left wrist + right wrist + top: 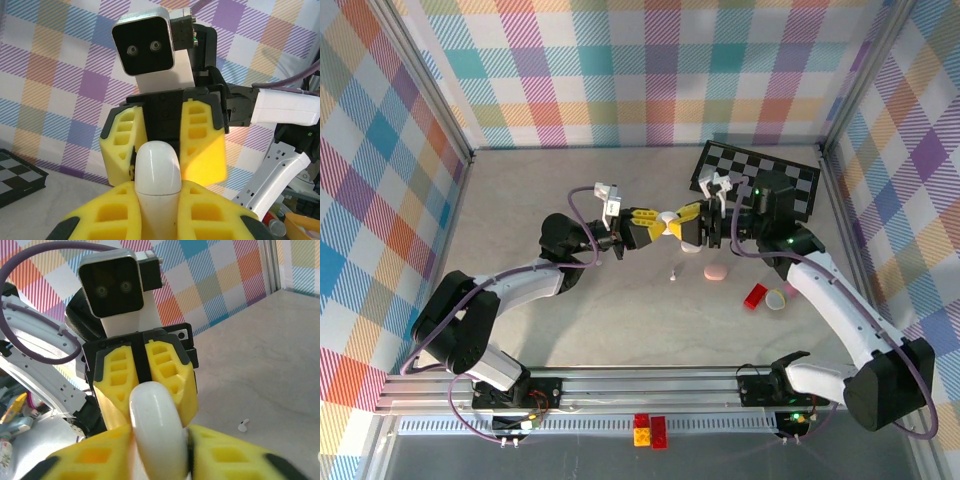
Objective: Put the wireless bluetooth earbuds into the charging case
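White glossy pebble-shaped charging case [158, 170] pinched aloft end to end, left gripper [158, 197] and right gripper [159, 440] both closed on it, long axis level, left-right. Tiny white stemmed earbud [673, 273] loose on pale table [570, 200] nearby; from above, pink oval case [716, 272] near it.

I had the checkerboard [740, 160] lying flat at the far right of the table [570, 180], up near the back wall [640, 70], all pastel plaid. On the left wrist feed a corner of that board [15, 175] sat low on the left. Nearer me, on the right, a red block [755, 296] lay just beside a small pale ring [779, 299]. Red and yellow bricks [650, 430] sat below the rail [620, 385].
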Controlling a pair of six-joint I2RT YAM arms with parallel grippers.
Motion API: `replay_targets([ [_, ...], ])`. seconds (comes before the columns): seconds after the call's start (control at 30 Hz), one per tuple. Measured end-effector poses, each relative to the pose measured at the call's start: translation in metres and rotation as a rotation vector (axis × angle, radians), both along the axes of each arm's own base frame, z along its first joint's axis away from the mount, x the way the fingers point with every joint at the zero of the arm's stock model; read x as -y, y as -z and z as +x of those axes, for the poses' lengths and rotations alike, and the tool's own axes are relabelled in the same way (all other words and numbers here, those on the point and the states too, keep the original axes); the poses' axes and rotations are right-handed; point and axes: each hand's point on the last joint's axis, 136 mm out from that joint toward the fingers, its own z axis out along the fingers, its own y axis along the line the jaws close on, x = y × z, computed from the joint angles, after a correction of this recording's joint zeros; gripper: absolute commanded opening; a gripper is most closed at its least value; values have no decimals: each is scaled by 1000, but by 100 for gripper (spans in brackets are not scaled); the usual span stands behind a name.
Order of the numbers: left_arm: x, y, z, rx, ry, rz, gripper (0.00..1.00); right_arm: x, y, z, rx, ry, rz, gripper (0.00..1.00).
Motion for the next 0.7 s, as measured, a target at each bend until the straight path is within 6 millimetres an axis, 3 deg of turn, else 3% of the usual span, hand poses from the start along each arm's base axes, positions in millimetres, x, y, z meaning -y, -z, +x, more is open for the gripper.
replay_targets([
  [0.1, -1, -1, -1, -2, 6, -1, 4, 1, -1, 1, 15, 2, 2, 4],
  [0.2, -1, -1, -1, -4, 6, -1, 28, 1, -1, 1, 29, 1, 0, 0],
  [0.33, -1, 0, -1, 10, 6, 4, 46, -1, 2, -3, 33, -12, -22, 0],
  [0.5, 3, 14, 0, 28, 4, 57, 47, -3, 3, -8, 63, -12, -84, 0],
  [0.7, 7, 35, 0, 44, 14, 155, 38, -5, 10, -4, 107, 14, -177, 0],
])
